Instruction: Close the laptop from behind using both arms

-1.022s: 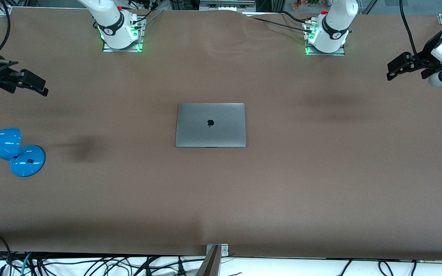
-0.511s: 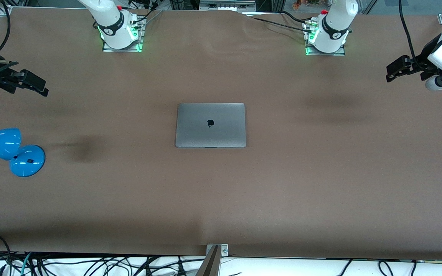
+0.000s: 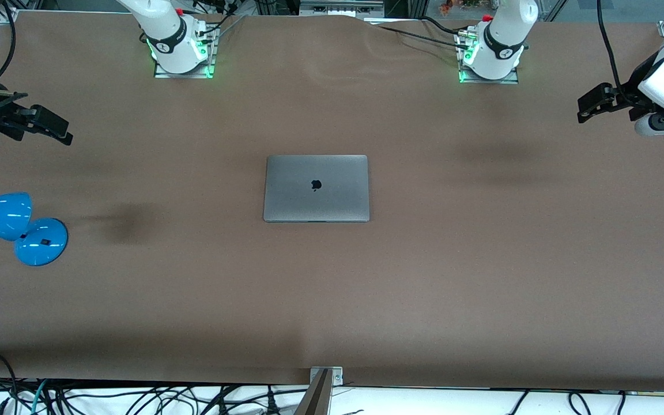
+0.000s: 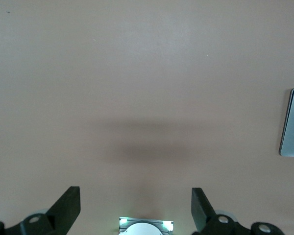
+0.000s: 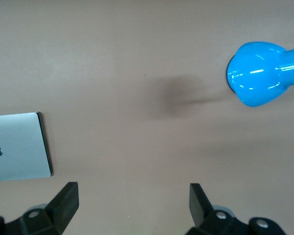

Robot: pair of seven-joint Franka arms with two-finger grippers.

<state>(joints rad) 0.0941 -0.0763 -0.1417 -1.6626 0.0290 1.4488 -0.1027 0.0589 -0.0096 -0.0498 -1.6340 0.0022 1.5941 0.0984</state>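
Note:
The space-grey laptop [image 3: 316,188] lies shut and flat at the middle of the brown table, its dark apple logo facing up. It also shows at the edge of the left wrist view [image 4: 291,122] and of the right wrist view [image 5: 17,146]. My left gripper [image 3: 588,104] is open and empty, up over the left arm's end of the table; its fingers [image 4: 67,205] frame bare table. My right gripper [image 3: 49,127] is open and empty, up over the right arm's end of the table; its fingers [image 5: 66,198] frame bare table.
A blue desk lamp [image 3: 18,226] stands near the right arm's end of the table, nearer to the front camera than the right gripper; its head shows in the right wrist view [image 5: 259,73]. The arm bases [image 3: 179,49] [image 3: 490,55] stand along the table's edge farthest from the front camera.
The left arm's wrist has barely moved at its end of the table. The laptop and the right arm have not moved.

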